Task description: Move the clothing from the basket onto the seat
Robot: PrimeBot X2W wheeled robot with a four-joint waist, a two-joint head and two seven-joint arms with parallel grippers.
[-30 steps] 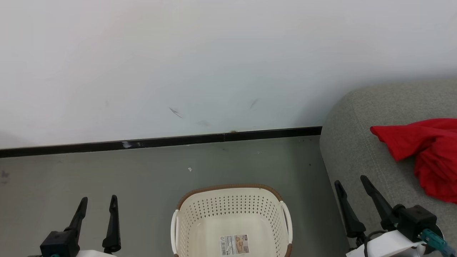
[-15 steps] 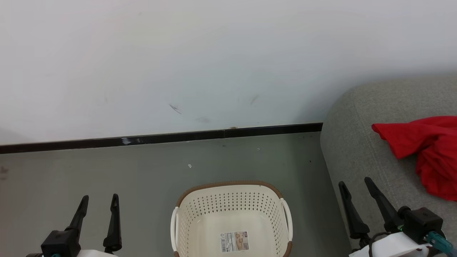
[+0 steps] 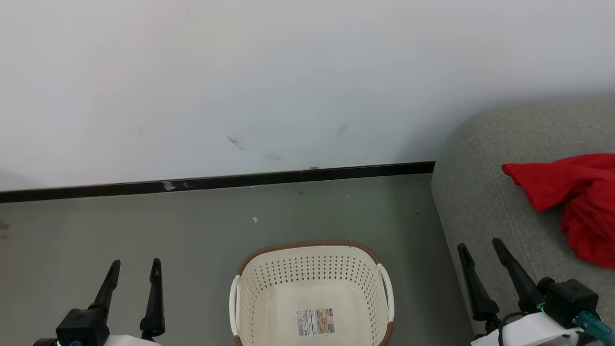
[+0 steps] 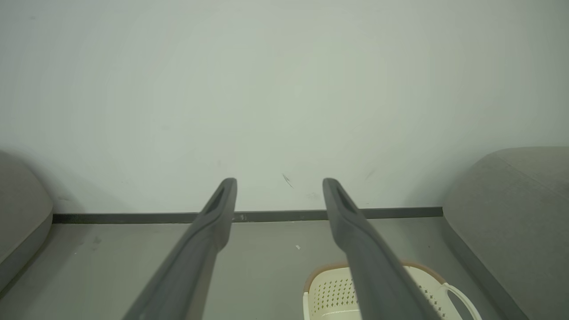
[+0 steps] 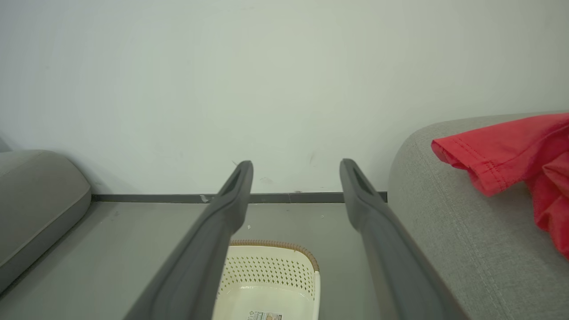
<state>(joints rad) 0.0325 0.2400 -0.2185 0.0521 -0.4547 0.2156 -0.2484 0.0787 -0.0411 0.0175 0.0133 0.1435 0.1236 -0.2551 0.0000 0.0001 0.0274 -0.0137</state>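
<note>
The clothing (image 3: 576, 202) is lying on the seat (image 3: 480, 192) and the basket (image 3: 312, 271) is standing bare, so the left gripper (image 3: 135, 263) and right gripper (image 3: 479, 243) are hovering parted, holding nothing, task apparently done

1. I see the clothing (image 3: 576, 202) as plain bright red, with red stitching along one hem.
2. The basket (image 3: 307, 276) is cream-white, patterned with rows of small holes. Its rim (image 3: 307, 243) is brown with a woven look.
3. The label (image 3: 314, 322) is white with a black barcode and tan print.
4. The sofa (image 3: 485, 192) is flecked grey.
5. The floor (image 3: 144, 230) is dull grey-green, the wall (image 3: 288, 72) white with dark scuffs, and the skirting (image 3: 240, 180) black.
6. My left gripper (image 3: 135, 263) and right gripper (image 3: 479, 243) are black.
</note>
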